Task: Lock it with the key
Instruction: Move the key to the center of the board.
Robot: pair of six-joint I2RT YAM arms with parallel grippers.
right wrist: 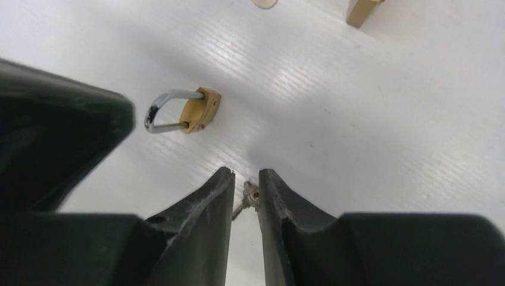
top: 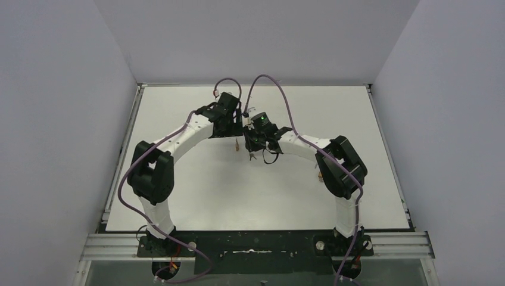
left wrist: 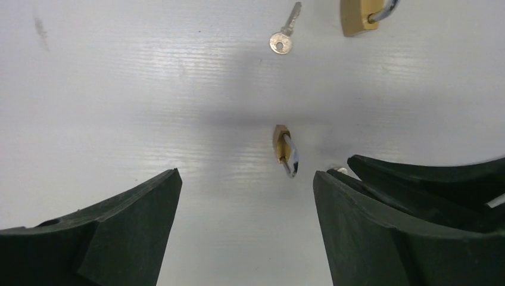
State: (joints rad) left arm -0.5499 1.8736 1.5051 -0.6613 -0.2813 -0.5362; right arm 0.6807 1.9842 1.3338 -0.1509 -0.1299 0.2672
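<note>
Small brass padlock with steel shackle, standing upright; silver key nearby.

In the right wrist view the key lies between the right tool's fingers, which hide most of it; whether they pinch it cannot be told. A second key and a padlock are cut by the top edge. A blurred dark bulk fills the left. The left wrist view's top edge cuts a corner padlock.
</note>
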